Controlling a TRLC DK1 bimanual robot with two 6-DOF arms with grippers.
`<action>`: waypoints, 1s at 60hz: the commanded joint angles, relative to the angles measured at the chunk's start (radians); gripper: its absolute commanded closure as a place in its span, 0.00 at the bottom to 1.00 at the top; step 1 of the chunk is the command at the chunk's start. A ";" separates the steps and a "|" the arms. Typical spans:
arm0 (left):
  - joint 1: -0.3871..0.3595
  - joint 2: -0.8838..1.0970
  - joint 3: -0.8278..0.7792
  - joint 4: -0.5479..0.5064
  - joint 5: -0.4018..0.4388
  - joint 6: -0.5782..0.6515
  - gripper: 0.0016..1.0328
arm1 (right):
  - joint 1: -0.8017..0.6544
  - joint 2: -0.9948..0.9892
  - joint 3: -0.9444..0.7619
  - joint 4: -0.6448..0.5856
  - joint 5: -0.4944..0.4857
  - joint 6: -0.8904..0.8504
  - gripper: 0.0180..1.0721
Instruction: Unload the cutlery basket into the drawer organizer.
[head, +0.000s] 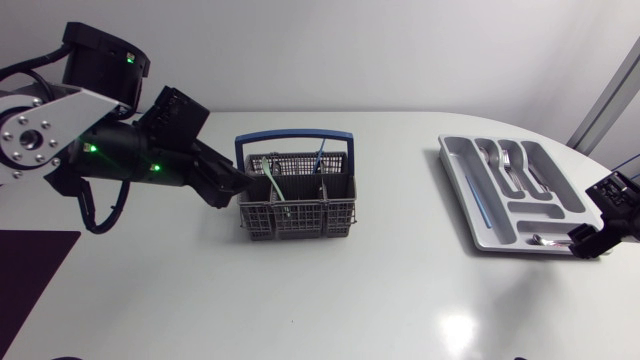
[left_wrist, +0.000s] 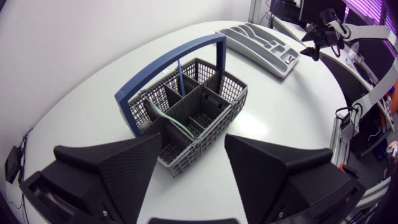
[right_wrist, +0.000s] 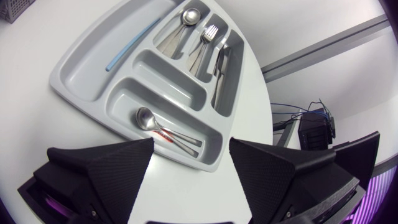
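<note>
Worktop (head: 400, 300): white, carries all that follows.

Basket (head: 296, 205): stands upright near the middle of the worktop, grey mesh under a blue hoop handle (head: 295, 135). Holds a green-handled utensil (head: 272, 180), leaning aslant in a compartment toward the left claw's end. Holds also a thin blue utensil (head: 320, 158), near upright in a far compartment close by the handle. Cannot tell what kind of utensil either one is.

Left claw (left_wrist: 194, 142): gapes wide and grips nothing. Hangs high at the basket's left end, with the basket's near corner reaching into the gap between the two fingers (left_wrist: 118, 168). Shows no contact on either side.

Tray (head: 462, 170): lies flat at the worktop's right side, well apart from the basket, grey with several slots.
- Keeps a spoon (right_wrist: 189, 15), a fork (right_wrist: 208, 31) and a knife (right_wrist: 221, 62) in the long slots at its far end.
- Keeps a light blue stick (right_wrist: 130, 43) in the long side slot.
- Keeps a red-marked spoon (right_wrist: 146, 118) and a second utensil in the cross slot nearest the right claw.

Right claw (right_wrist: 191, 146): spreads wide and holds nothing. Hovers by the tray's near corner, just past the slot with the red-marked spoon, and touches neither tray nor cutlery.
</note>
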 joint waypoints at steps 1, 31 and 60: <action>-0.024 0.027 -0.034 0.020 -0.042 -0.037 0.31 | 0.033 -0.043 0.014 -0.057 -0.012 0.080 0.14; -0.139 0.194 -0.002 0.187 -0.423 -0.190 0.38 | 0.447 -0.207 -0.006 -0.250 0.064 0.468 0.14; -0.176 0.325 0.035 0.342 -0.531 -0.293 0.38 | 0.550 -0.205 -0.005 -0.262 0.118 0.556 0.14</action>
